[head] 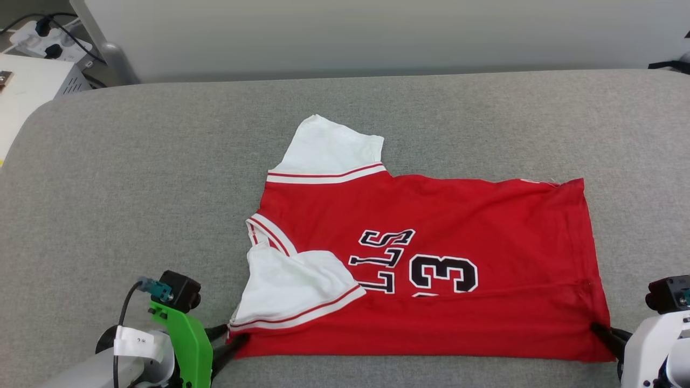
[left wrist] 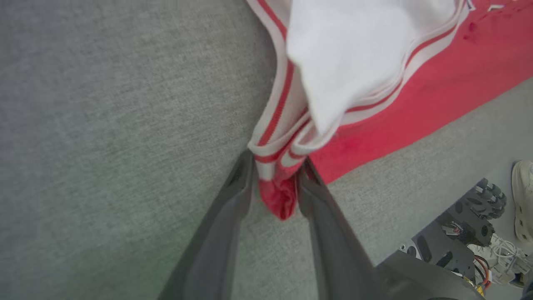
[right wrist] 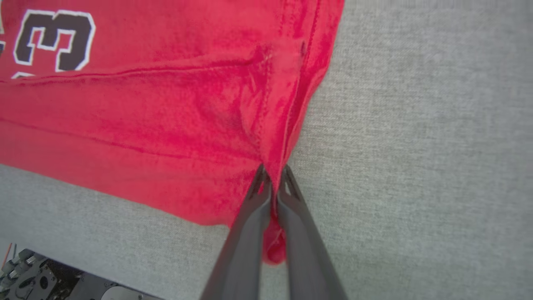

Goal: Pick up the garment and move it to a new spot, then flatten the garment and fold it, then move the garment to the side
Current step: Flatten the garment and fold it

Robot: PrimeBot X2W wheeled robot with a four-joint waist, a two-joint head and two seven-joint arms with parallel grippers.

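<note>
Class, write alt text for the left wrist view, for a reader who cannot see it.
The two dark fingers of the left gripper stand parted around a bunched corner of the red jersey, where its white sleeve and striped trim meet. The jersey lies on grey upholstery.

Robotics lab or test room, by look of it. Long worktop wrapped in grey fabric, pale partition panel behind. Power strip with black plugs at far left, near white vented equipment case. Machine base with exposed wiring (someone's pale shoe beside it).
</note>
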